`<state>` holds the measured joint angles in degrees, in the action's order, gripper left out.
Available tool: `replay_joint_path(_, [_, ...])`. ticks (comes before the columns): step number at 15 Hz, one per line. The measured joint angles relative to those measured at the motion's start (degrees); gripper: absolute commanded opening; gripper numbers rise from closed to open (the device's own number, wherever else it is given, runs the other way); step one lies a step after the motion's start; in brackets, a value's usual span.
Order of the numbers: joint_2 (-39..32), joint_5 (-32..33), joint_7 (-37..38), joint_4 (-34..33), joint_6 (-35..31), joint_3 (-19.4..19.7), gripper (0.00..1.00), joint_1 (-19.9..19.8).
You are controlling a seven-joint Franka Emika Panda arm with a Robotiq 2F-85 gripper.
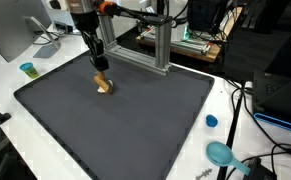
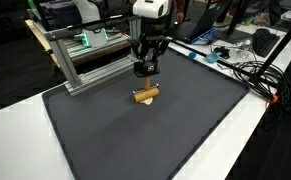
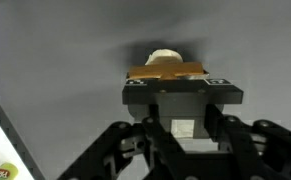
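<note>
A small tan wooden piece [image 1: 105,86] [image 2: 146,95] is at a pale piece of dough on the dark grey mat [image 1: 125,130] [image 2: 135,140], toward its far side. My gripper [image 1: 103,76] [image 2: 145,80] comes straight down onto it and is shut on it. In the wrist view the wooden piece [image 3: 165,68] shows just past the black fingertips of the gripper [image 3: 180,92], which hide its lower part. I cannot tell whether the piece rests on the dough or the mat, or hangs just above.
An aluminium frame [image 1: 155,45] [image 2: 85,60] stands at the mat's far edge, close behind the gripper. On the white table around the mat are a small blue cup [image 1: 27,69], a blue cap [image 1: 212,121], a teal round thing [image 1: 220,153] and cables [image 2: 250,70].
</note>
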<state>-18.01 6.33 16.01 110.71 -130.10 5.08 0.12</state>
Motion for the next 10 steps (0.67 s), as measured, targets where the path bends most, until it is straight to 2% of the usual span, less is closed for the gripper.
replay_joint_path(6, [-1.93, -0.02, -0.07, -4.13, 9.45, -0.38, 0.21, 0.05])
replay_joint_path(10, [-3.35, -0.16, -0.58, -5.17, 13.18, -0.65, 0.21, 0.06])
